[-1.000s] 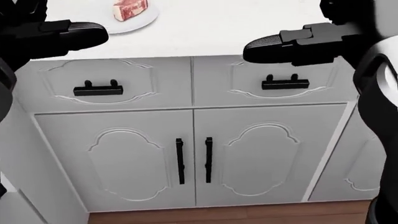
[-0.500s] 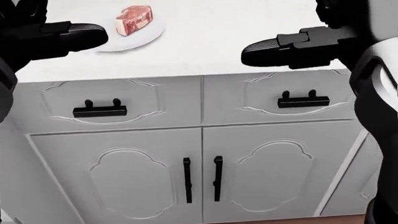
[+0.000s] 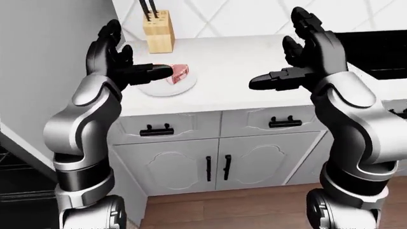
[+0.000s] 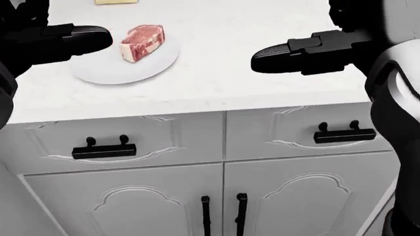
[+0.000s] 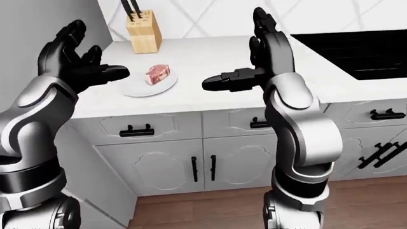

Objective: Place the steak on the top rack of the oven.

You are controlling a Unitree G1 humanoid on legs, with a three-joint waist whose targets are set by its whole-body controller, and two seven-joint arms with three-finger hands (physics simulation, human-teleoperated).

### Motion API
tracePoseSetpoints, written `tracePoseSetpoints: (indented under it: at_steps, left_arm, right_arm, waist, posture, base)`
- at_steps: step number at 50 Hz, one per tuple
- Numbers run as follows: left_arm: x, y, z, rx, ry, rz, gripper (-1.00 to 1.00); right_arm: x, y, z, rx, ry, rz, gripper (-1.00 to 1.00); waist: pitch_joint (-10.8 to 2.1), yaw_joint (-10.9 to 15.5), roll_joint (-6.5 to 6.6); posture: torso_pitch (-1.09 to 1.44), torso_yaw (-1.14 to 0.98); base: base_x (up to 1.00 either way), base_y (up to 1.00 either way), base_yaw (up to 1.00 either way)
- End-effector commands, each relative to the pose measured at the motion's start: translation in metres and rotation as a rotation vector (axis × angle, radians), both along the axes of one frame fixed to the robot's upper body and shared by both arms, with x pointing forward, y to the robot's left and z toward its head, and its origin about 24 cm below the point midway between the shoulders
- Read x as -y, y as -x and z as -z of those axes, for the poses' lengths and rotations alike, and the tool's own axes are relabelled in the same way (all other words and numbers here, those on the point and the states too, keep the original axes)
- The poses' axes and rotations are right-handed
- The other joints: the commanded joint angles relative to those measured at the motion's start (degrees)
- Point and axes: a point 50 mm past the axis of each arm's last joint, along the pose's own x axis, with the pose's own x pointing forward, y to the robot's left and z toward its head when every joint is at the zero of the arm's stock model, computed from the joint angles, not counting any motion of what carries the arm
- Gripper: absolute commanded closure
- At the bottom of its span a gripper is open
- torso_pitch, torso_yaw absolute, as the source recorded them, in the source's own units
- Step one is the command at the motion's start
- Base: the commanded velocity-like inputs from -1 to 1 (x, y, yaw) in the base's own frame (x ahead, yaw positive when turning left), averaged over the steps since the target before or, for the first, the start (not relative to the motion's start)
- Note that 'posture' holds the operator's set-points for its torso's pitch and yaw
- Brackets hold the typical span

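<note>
A raw red steak [image 4: 142, 43] lies on a white round plate [image 4: 105, 71] on the white counter, at the upper left of the head view. My left hand [image 3: 120, 59] is raised above the counter just left of the plate, fingers spread open, thumb reaching toward the steak without touching it. Held up over the counter's middle, well right of the plate, my right hand [image 5: 257, 50] is open too and holds nothing. No oven rack shows in any view.
A wooden knife block [image 5: 142, 31] stands against the tiled wall beyond the plate. A black cooktop [image 5: 356, 52] is set into the counter at the right. White cabinet doors and drawers with black handles [image 4: 104, 147] run below the counter [image 4: 216, 88]. Wood floor lies beneath.
The whole head view has shifted: the counter and plate slid down the picture and grew larger, the camera having come closer. Both hands keep their raised, open pose.
</note>
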Motion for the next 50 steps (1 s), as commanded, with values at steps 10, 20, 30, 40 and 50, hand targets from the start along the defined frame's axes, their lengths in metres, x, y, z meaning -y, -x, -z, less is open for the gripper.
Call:
tracePoseSetpoints:
  at_steps: [10, 20, 30, 40, 50]
  left_arm:
    - [0.0056, 0.0073, -0.0236, 0.115, -0.007, 0.030, -1.00]
    - [0.0058, 0.0066, -0.0217, 0.115, -0.007, 0.030, -1.00]
    - [0.0057, 0.0073, -0.0233, 0.114, -0.007, 0.030, -1.00]
    - [0.0057, 0.0070, -0.0232, 0.115, -0.006, 0.030, -1.00]
    - [0.0065, 0.0077, -0.0244, 0.115, -0.007, 0.030, -1.00]
  right_arm:
    - [0.0037, 0.0075, -0.0184, 0.111, -0.002, 0.028, -1.00]
    - [0.0044, 0.0076, -0.0181, 0.117, 0.000, 0.026, -1.00]
    - [0.0034, 0.0073, -0.0173, 0.114, 0.010, 0.025, -1.00]
    - [0.0027, 0.0071, -0.0175, 0.116, 0.010, 0.025, -1.00]
    - [0.0036, 0.0065, -0.0179, 0.117, 0.014, 0.029, -1.00]
  waist:
    - [-1.21, 0.08, -6.03]
    - [-1.69, -1.29, 0.70]
    - [-1.05, -0.35, -1.24]
    - [-2.71, -0.45, -4.78]
    - [-0.97, -0.17, 0.81]
  posture:
    - [0.00, 0.00]
    - [0.00, 0.00]
    - [0.00, 0.00]
    - [0.00, 0.00]
    - [0.00, 0.00]
  base:
    - [0.22, 0.17, 0.00]
    - [0.20, 0.22, 0.00]
    - [0.13, 0.20, 0.00]
    - [0.01, 0.13, 0.00]
    - [0.01, 0.12, 0.00]
